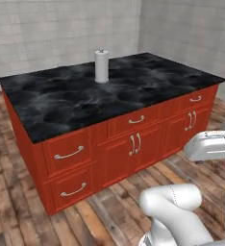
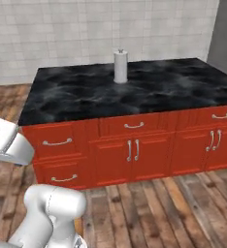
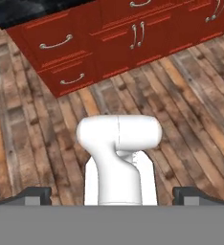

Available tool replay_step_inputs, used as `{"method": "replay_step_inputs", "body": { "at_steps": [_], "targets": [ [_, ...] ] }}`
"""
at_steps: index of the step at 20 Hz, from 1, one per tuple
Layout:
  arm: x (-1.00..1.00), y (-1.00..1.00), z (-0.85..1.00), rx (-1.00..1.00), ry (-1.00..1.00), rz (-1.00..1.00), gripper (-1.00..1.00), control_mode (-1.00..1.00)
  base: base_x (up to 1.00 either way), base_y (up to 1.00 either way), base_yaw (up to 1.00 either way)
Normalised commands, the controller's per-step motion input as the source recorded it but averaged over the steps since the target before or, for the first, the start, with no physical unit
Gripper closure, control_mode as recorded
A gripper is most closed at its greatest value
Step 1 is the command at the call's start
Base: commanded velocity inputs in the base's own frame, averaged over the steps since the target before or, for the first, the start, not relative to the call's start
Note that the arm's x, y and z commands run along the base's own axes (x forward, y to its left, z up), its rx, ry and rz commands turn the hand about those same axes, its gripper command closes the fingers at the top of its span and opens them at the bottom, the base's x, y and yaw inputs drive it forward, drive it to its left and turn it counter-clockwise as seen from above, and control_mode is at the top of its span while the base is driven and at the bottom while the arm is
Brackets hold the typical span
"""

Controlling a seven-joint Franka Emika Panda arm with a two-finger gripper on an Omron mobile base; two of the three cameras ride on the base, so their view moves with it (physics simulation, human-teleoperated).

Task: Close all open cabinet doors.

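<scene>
Where the tall cabinet doors stand I cannot tell from these views. In front of the robot is a kitchen island (image 1: 32, 158) with a red body and a black marble top (image 1: 61, 101). Its small doors (image 2: 132, 157) and drawers (image 1: 68, 153) all sit flush, with short silver handles. A white paper towel roll (image 1: 101, 66) stands upright near the middle of the top. The gripper (image 3: 116, 196) is released: its two dark fingertips (image 3: 37, 195) are wide apart and hold nothing, and it looks down at the wooden floor (image 3: 190, 110) before the island. Pale tiled walls (image 2: 62, 29) rise behind
</scene>
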Motion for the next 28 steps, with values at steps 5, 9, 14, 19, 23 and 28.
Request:
{"method": "replay_step_inputs", "body": {
  "at_steps": [5,9,14,19,23,28],
  "targets": [
    [0.0,0.0,0.0,0.0,0.0,0.0,-1.0,1.0,0.13,0.1,0.61],
    [0.0,0.0,0.0,0.0,0.0,0.0,-1.0,1.0,0.19,0.08,0.62],
    [0.0,0.0,0.0,0.0,0.0,0.0,-1.0,1.0,0.22,0.06,0.59],
    [0.0,0.0,0.0,0.0,0.0,0.0,-1.0,1.0,0.24,0.04,0.57],
    [0.0,0.0,0.0,0.0,0.0,0.0,-1.0,1.0,0.19,0.02,0.61],
    [0.0,0.0,0.0,0.0,0.0,0.0,-1.0,1.0,0.19,0.03,0.64]
  ]
}}
